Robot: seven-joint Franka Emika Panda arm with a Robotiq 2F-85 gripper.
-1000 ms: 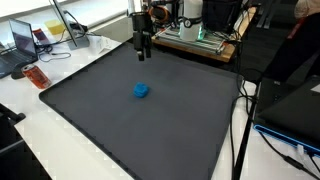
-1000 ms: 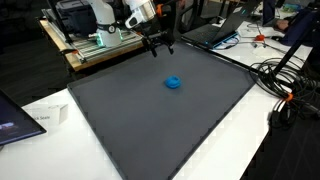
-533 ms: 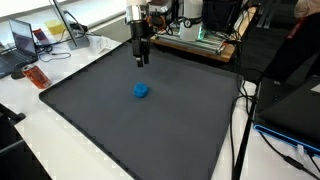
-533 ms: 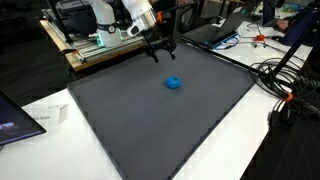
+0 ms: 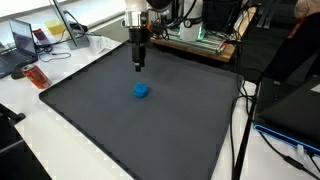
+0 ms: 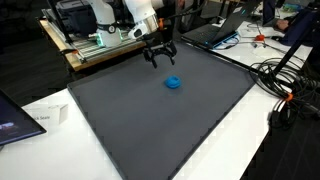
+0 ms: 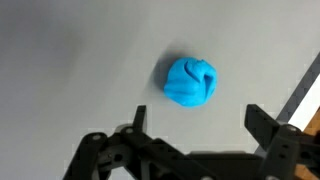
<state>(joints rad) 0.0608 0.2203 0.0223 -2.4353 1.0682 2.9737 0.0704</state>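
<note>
A small crumpled blue object (image 5: 141, 91) (image 6: 174, 83) lies on the dark grey mat (image 5: 120, 130) (image 6: 150, 120), a little toward its far side. My gripper (image 5: 137, 66) (image 6: 160, 58) hangs above the mat behind the blue object, apart from it, pointing down. In the wrist view the blue object (image 7: 190, 82) sits just ahead of the gripper (image 7: 196, 120), whose two black fingers stand wide apart with nothing between them.
Around the mat is a white table (image 5: 30, 140) with a laptop (image 5: 22, 42) and a red object (image 5: 36, 76). A metal frame with equipment (image 6: 95, 35) stands at the back. Cables (image 6: 290, 95) trail at one side, and a white box (image 6: 48, 113) lies near the mat's edge.
The gripper has moved down toward the mat and slightly sideways, staying open. The blue object has not moved.
</note>
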